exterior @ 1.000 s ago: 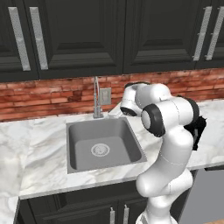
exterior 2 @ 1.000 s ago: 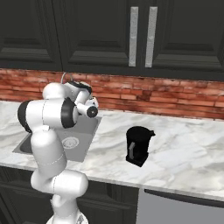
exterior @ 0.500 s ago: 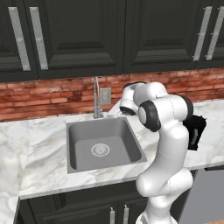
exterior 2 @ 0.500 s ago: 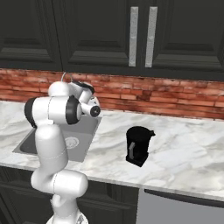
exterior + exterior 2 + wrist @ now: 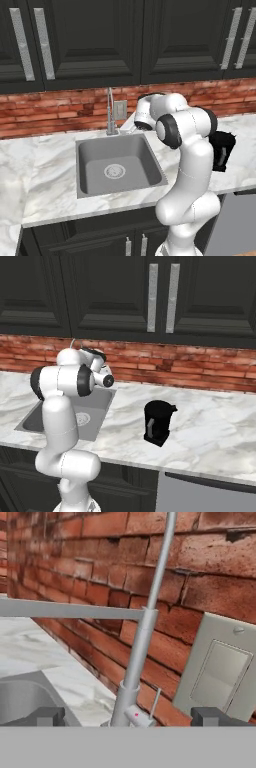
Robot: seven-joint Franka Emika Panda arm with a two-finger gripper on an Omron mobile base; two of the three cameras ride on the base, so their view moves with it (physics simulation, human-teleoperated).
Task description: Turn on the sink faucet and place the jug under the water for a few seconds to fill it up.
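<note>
A white marble counter (image 5: 50,185) runs below a red brick wall (image 5: 200,368). Set into the counter is a square grey sink (image 5: 118,164). At the sink's back edge stands the tall thin faucet (image 5: 109,112), with a grey outlet plate (image 5: 218,669) on the wall just beside it. The gripper (image 5: 129,716) hangs released, jaws wide, close in front of the faucet's base and its small lever (image 5: 154,704). The black jug (image 5: 157,422) stands upright on the counter, well right of the sink.

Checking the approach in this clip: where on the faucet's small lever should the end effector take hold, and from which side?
Probably the thin lever sticking out beside the base of the sink faucet, not the upright neck. Coming straight on from the counter side, as the open end effector is already lined up, looks best: the brick wall and the outlet plate sit right behind, leaving little room elsewhere.
</note>
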